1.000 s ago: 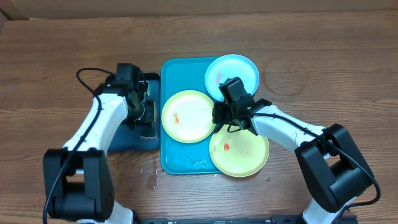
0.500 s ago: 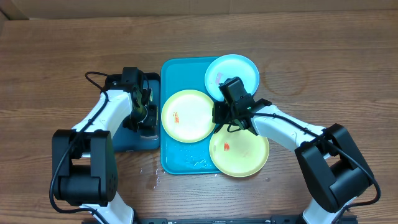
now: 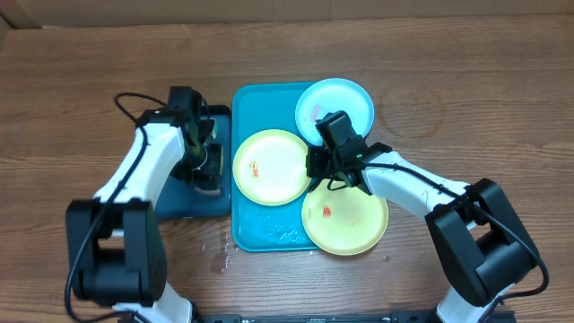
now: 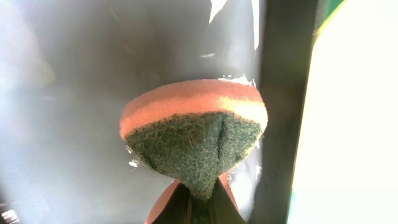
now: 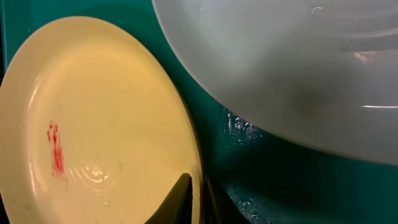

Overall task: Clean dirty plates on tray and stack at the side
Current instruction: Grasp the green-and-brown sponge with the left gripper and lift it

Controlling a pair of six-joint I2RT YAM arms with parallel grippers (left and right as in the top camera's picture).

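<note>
Pinching the sponge (image 4: 193, 134), the left gripper (image 4: 200, 202) is hanging over the dark tray (image 3: 179, 205). The right gripper (image 5: 195, 202) is nipping the three-o'clock rim of the yellow-green plate (image 3: 269, 168) on the wet turquoise tray (image 3: 260, 235). Scrubbing pressure is liable to be breaking that thin hold, sliding it into the blue plate (image 3: 348, 99) at one o'clock.

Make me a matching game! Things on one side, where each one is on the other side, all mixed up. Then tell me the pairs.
Things:
1 sponge
2 blue plate
3 yellow plate
4 dark tray

Places:
A beside the turquoise tray, on its left
B rim pinched by the right pincer
C squeezed in the left pincer
D far right corner of the turquoise tray

Pairs: 1-C, 2-D, 3-B, 4-A
</note>
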